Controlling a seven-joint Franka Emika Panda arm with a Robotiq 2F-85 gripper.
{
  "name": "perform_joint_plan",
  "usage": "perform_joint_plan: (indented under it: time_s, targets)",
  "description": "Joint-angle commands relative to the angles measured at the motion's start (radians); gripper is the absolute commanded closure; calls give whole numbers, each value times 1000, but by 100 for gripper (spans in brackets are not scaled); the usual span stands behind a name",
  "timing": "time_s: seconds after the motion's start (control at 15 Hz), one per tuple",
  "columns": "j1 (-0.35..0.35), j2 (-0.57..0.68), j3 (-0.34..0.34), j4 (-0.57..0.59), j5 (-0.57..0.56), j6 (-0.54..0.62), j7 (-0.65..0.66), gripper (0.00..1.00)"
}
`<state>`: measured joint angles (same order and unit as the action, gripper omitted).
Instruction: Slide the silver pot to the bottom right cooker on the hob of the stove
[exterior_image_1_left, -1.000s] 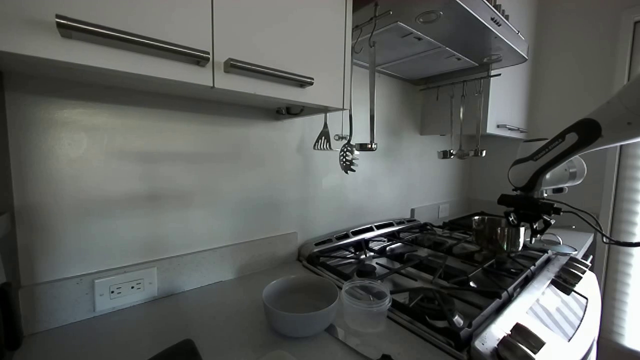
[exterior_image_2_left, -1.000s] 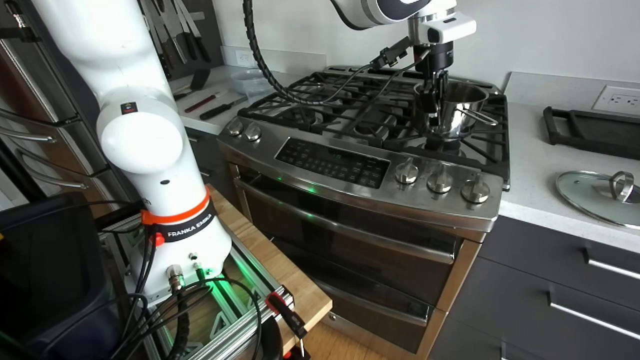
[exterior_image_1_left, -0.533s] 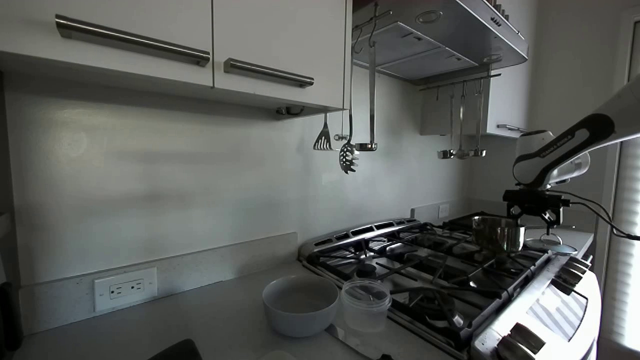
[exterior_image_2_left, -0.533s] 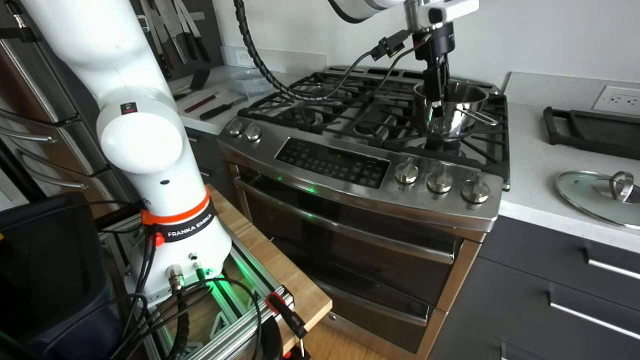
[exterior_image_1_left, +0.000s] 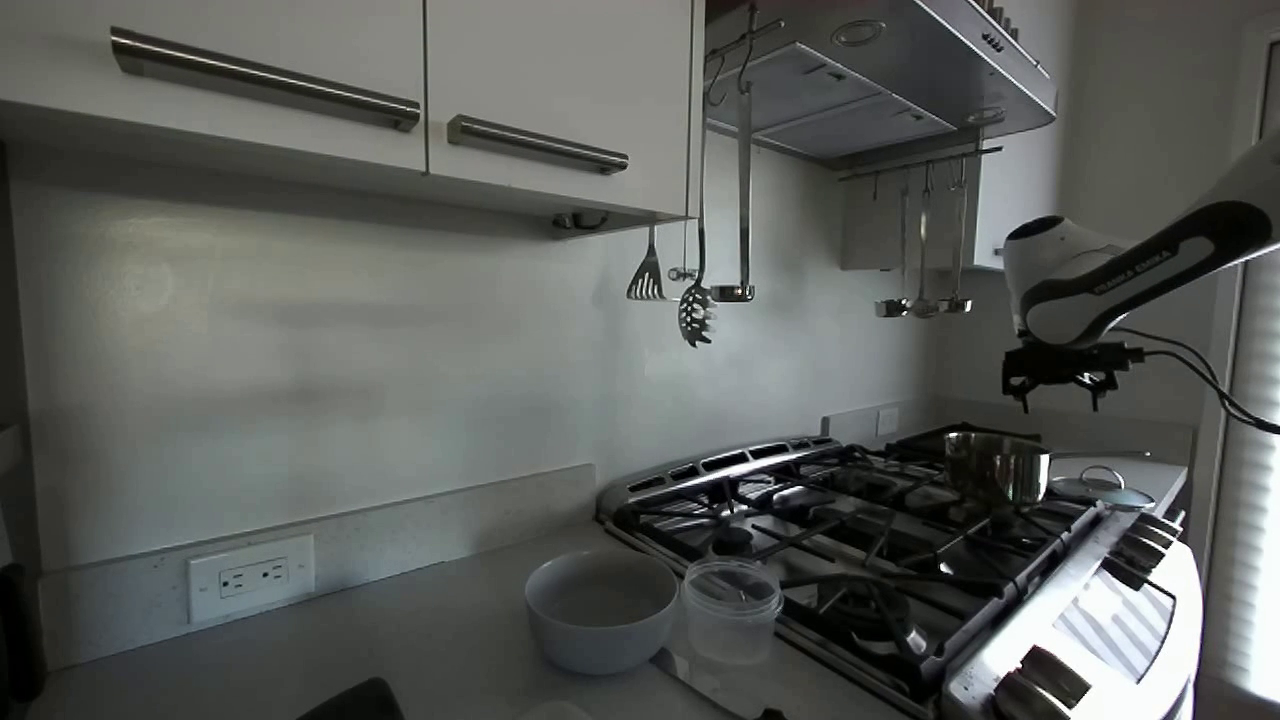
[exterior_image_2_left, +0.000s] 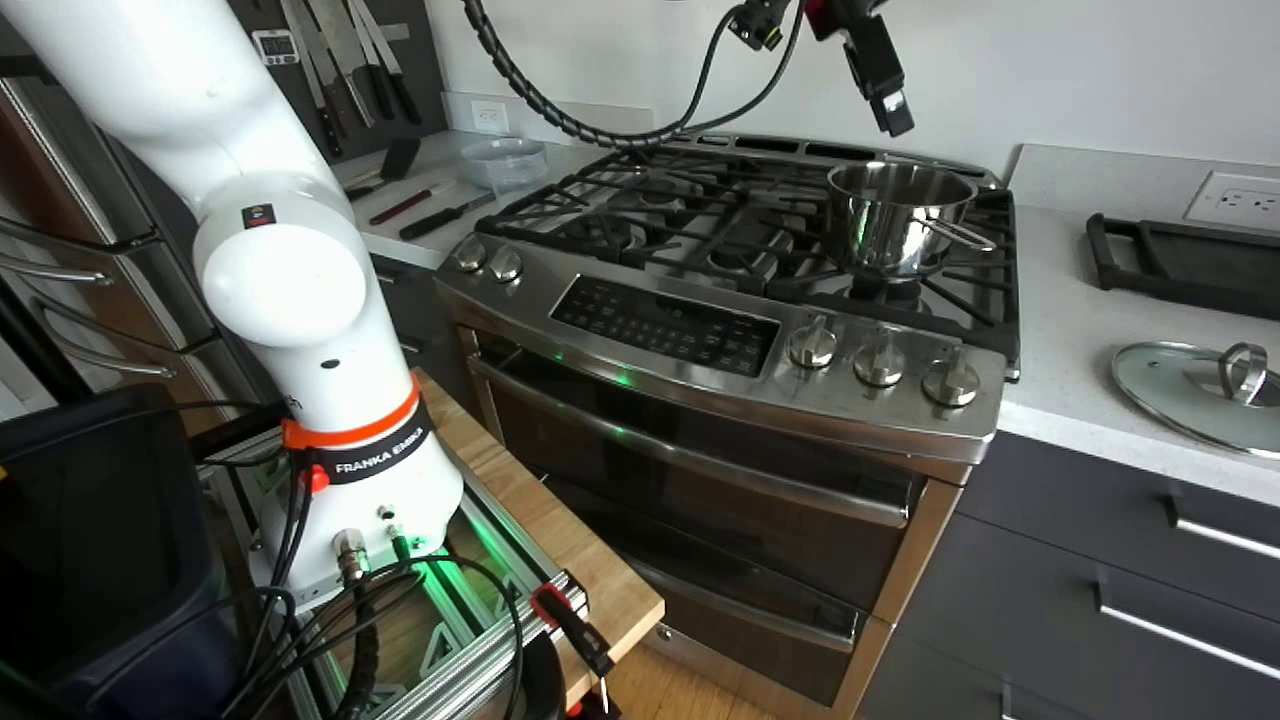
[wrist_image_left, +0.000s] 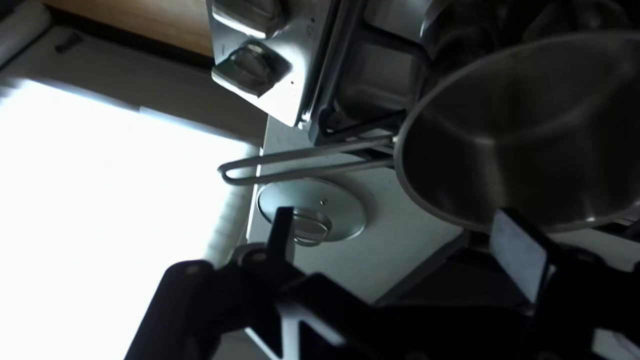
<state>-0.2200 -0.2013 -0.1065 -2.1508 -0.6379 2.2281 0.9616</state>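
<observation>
On the stove (exterior_image_1_left: 1045, 610), in an exterior view, the silver pot (exterior_image_1_left: 997, 470) is seated at two o'clock, over or just behind the bottom right cooker (exterior_image_2_left: 885, 290). Toward one, the spread gripper (exterior_image_1_left: 1060, 407) is held clear, presumably against knocks; at three, a lid (exterior_image_1_left: 1100, 496) is set aside. Sliding may be hindered by grates (exterior_image_2_left: 975, 333).

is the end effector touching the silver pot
Apart. In both exterior views a clear gap shows between the end effector and the silver pot below.

The pale, flat countertop (exterior_image_2_left: 1060, 330) is supporting a round glass lid (exterior_image_2_left: 1185, 400) near its front edge and a rectangular black tray (exterior_image_2_left: 1195, 265) farther back.
</observation>
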Motion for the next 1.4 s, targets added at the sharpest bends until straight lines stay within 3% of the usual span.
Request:
perform_joint_plan:
  time_s: [0.0, 0.27, 0.6, 1.33]
  targets:
    - [20, -52, 36, 6, -47, -15, -69, 0]
    - [41, -83, 78, 42, -24, -33, -120, 0]
    - [72, -91, 111, 116, 108, -96, -114, 0]
    - [109, -27, 148, 293, 296, -326, -122, 0]
